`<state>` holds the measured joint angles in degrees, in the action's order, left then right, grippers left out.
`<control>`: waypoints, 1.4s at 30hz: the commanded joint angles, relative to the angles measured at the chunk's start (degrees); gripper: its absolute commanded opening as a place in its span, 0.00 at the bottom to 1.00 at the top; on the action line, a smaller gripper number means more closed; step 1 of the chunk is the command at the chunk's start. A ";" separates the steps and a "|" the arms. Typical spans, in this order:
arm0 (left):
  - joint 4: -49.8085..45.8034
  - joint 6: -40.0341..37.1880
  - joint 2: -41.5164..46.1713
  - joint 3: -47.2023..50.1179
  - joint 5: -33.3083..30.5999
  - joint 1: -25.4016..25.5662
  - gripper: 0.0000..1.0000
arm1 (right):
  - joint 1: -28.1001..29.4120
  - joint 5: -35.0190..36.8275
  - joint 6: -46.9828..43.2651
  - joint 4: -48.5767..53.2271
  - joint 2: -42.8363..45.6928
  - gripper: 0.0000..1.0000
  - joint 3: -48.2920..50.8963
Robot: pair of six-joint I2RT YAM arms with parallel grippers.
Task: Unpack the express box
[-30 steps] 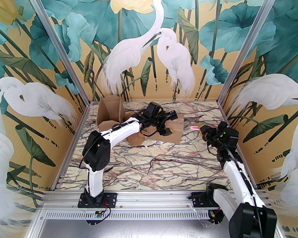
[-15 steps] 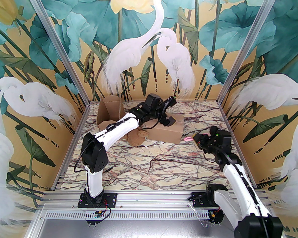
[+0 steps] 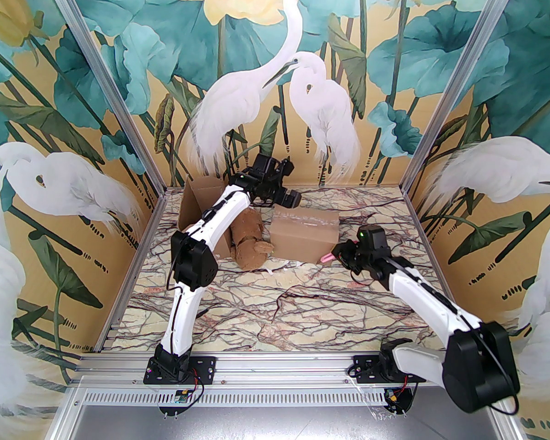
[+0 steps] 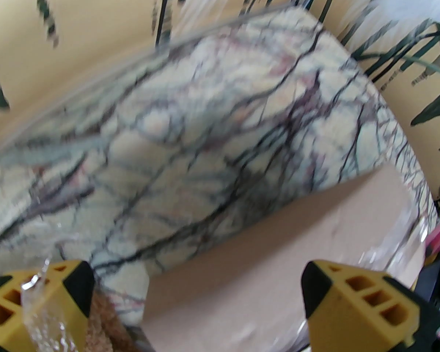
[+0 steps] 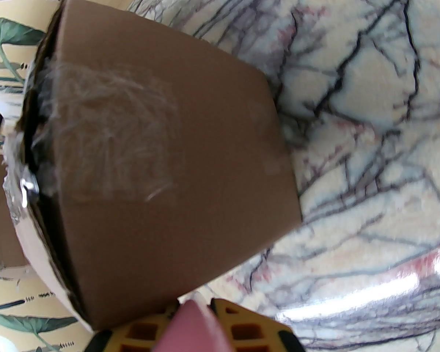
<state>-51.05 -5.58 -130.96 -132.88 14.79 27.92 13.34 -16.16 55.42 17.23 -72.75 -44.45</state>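
The express box (image 3: 305, 238) is a brown cardboard carton with clear tape along its top, lying at the back middle of the table. My left gripper (image 3: 288, 182) hangs open above and behind its left end. In the left wrist view the yellow fingertips (image 4: 352, 299) stand wide apart over the box top (image 4: 278, 270). My right gripper (image 3: 341, 255) is shut on a pink tool (image 3: 327, 258) right at the box's front right corner. The right wrist view has the pink tool (image 5: 194, 328) just short of the box (image 5: 161, 182), whose taped edge shows a dark gap.
A second cardboard box (image 3: 201, 209) stands open at the back left corner. A brown plush toy (image 3: 250, 243) lies between it and the express box, also at the bottom of the left wrist view (image 4: 102, 328). Marble tabletop (image 3: 275, 305) stretches in front; patterned walls close three sides.
My left arm has lifted off the box top and swung back and left, its jaws fully open. My right arm has carried the pink tool left to the box's front right corner.
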 commanded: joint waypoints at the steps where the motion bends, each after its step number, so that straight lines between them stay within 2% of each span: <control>1: -5.14 -0.94 1.91 2.06 5.30 0.82 0.99 | 0.10 7.30 -3.23 3.77 -2.68 0.00 -5.86; 4: -3.61 -1.21 5.17 7.88 7.33 0.77 0.99 | -0.06 11.26 -7.47 7.08 -5.82 0.00 -11.09; 11: -1.21 -0.32 12.25 19.11 13.55 0.80 0.98 | -0.41 12.25 -16.79 13.19 -16.87 0.00 -25.05; 18: 3.51 4.33 18.67 28.48 20.81 0.99 0.97 | 0.24 8.84 -23.43 17.39 -26.82 0.00 -38.24; 23: 5.90 6.71 21.15 33.12 22.31 1.43 0.97 | 1.31 6.88 -25.58 19.46 -32.40 0.00 -46.11; 30: 8.42 10.85 22.14 36.08 24.10 2.85 0.97 | 1.77 5.10 -26.79 18.90 -35.92 0.00 -52.09; 34: 7.89 11.59 22.88 37.29 24.11 4.45 0.97 | 2.65 4.83 -29.57 24.86 -41.56 0.00 -61.73; 38: 15.23 16.84 26.05 43.52 28.44 4.74 0.98 | 4.47 6.28 -32.31 31.28 -47.29 0.00 -71.50; 42: 17.94 17.38 28.10 46.13 28.06 6.25 0.99 | 5.11 7.13 -33.87 33.49 -49.62 0.00 -75.91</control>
<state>-38.22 9.74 -105.60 -87.33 40.12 33.41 17.89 -8.97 24.10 46.11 -121.32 -117.62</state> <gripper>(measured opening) 0.987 0.160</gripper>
